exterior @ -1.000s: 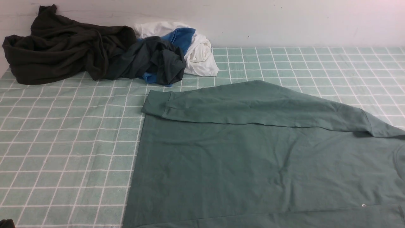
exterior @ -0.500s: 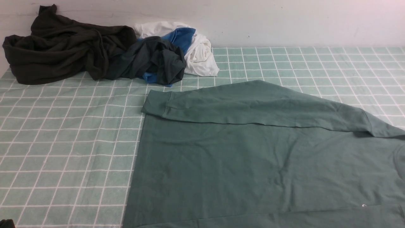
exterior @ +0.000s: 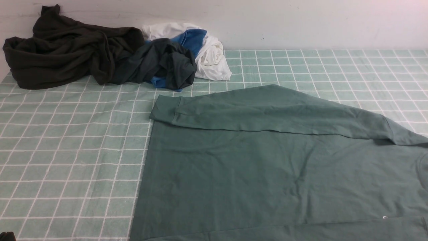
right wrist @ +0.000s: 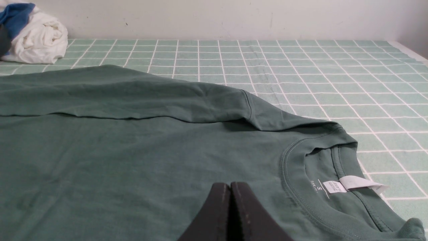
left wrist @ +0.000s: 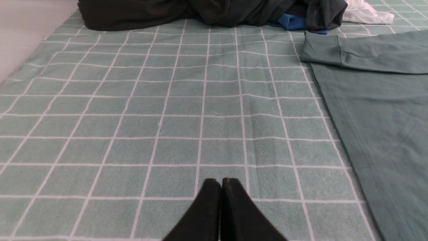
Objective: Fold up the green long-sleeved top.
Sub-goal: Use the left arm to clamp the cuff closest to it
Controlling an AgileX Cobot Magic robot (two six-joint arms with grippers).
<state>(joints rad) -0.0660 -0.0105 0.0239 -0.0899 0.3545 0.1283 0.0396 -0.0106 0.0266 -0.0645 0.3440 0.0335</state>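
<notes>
We have soft, even, fairly bright light in all three views. Shadows are faint: a thin dark line under the sleeve [exterior: 267,110] of the top [exterior: 267,174], a deeper patch by its shoulder. The dark pile [exterior: 67,50] still shows its folds in the front view. The wall [exterior: 334,23] stays pale across the front view. Grid lines on the cloth [exterior: 67,150] are crisp; the left gripper [left wrist: 220,182] and right gripper [right wrist: 230,185], close to the lens, look slightly soft.
</notes>
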